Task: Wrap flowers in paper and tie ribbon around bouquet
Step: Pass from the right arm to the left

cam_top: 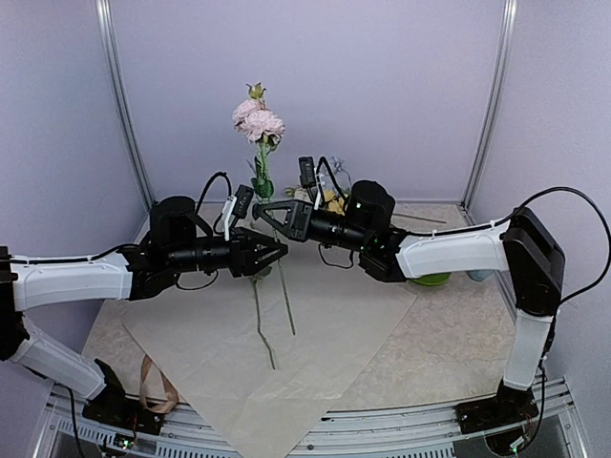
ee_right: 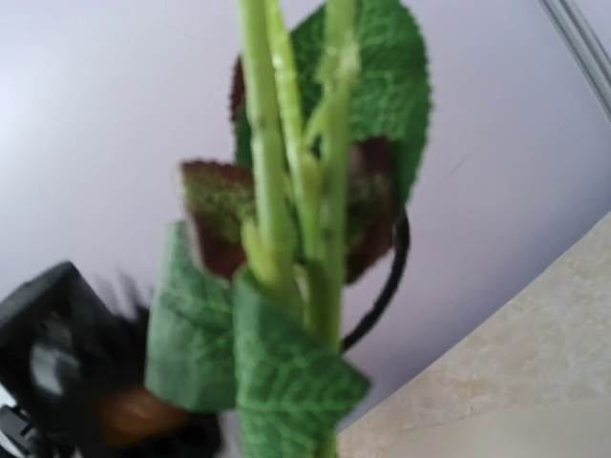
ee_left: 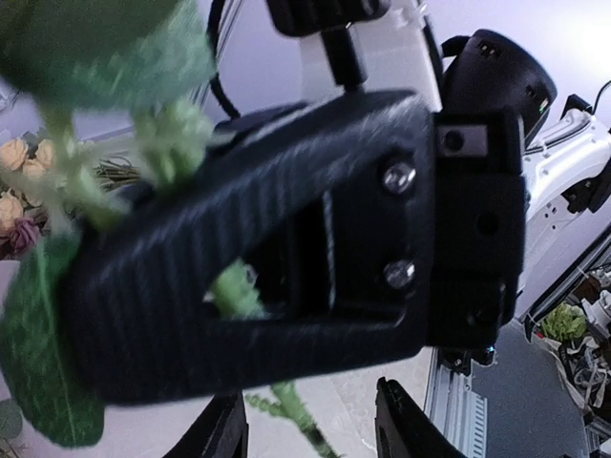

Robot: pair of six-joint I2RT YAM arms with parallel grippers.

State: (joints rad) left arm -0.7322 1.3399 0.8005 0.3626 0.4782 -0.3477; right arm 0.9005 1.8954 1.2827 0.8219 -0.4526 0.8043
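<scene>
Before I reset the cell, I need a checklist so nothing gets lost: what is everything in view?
flowers: one bunch, pink blooms on green stems, upright, stem ends reaching down to the sheet
paper: one, peach sheet, flat on the table's middle
ribbon: one, tan, near-left edge of the table
loose blooms: small cluster, yellowish, at the back of the table
green object: one, green, under the right arm; what it is cannot be told
table: one, beige marbled, under it all
left gripper: one, black, fingers apart around the stems, lower down
right gripper: one, black, shut on the flowers
</scene>
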